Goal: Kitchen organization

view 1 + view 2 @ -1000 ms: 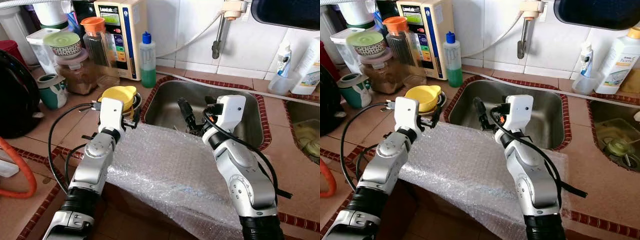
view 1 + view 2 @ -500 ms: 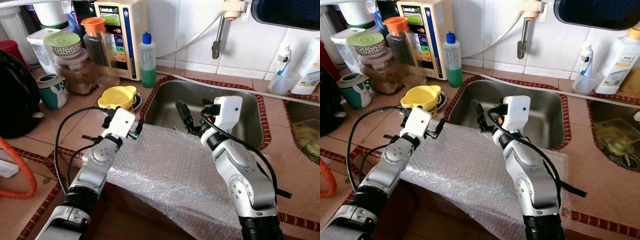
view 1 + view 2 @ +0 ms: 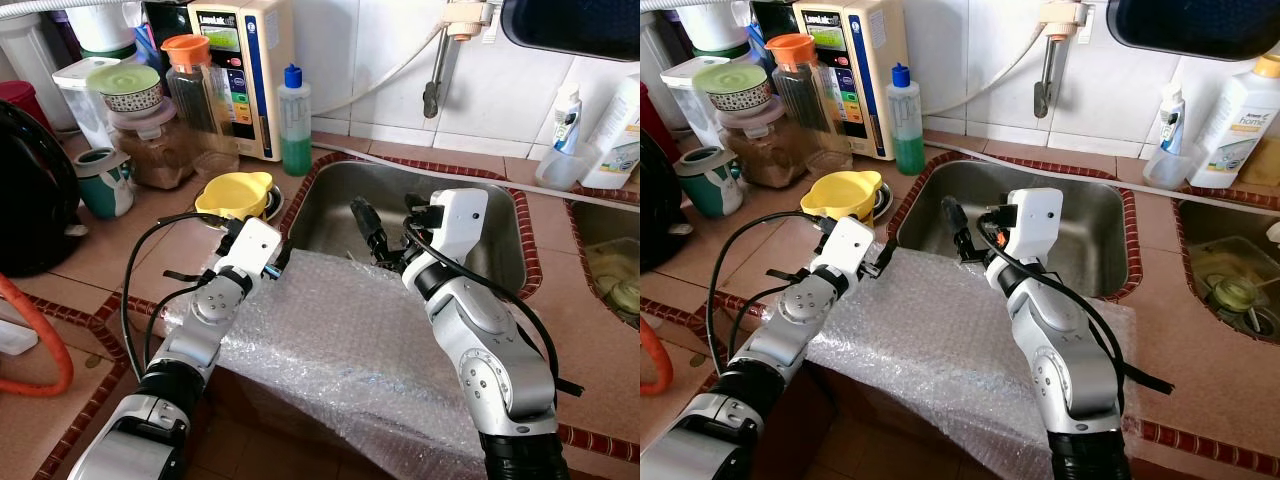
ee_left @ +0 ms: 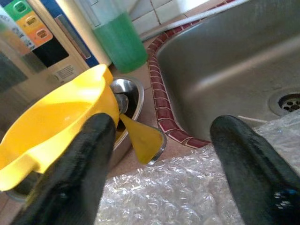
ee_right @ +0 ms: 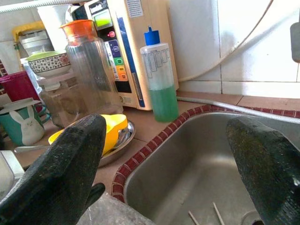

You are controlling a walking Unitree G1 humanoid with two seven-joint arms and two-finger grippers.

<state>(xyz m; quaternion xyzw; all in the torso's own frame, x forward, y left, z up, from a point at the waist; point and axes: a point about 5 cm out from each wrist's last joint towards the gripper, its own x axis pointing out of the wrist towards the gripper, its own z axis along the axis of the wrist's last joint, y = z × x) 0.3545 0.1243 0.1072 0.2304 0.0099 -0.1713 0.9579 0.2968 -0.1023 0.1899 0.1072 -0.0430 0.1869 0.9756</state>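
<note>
Left gripper (image 4: 154,164), two long black fingers spread wide with nothing between them, hovers just over the far-left corner of the clear bubble-wrap sheet (image 3: 340,340); right gripper (image 5: 164,168) likewise spread wide and empty, poised above the sheet's far edge where it meets the stainless-steel sink basin (image 3: 500,235); sheet lies draped across the terracotta-tiled counter (image 3: 120,270), its far edge lapping over the sink's front rim, its near edge hanging off the counter front; judged very light, soft and floppy, slick to the touch, bubbles crushable but not fragile in any way that matters; it will sag and fold rather than lift flat, so a single pinch will likely drag it unevenly; best hold looks to be the two far corners or the far edge, one gripper each, pinching a gathered fold rather than a flat face; left fingers (image 4: 75,173) sit just above the wrap's corner, apart from it as far as can be told; yellow plastic funnel-like scoop (image 3: 235,192) in a small steel dish (image 4: 129,91) stands just beyond that corner, close enough to snag; green-liquid squeeze bottle with blue cap (image 5: 159,79) stands behind, well clear.
</note>
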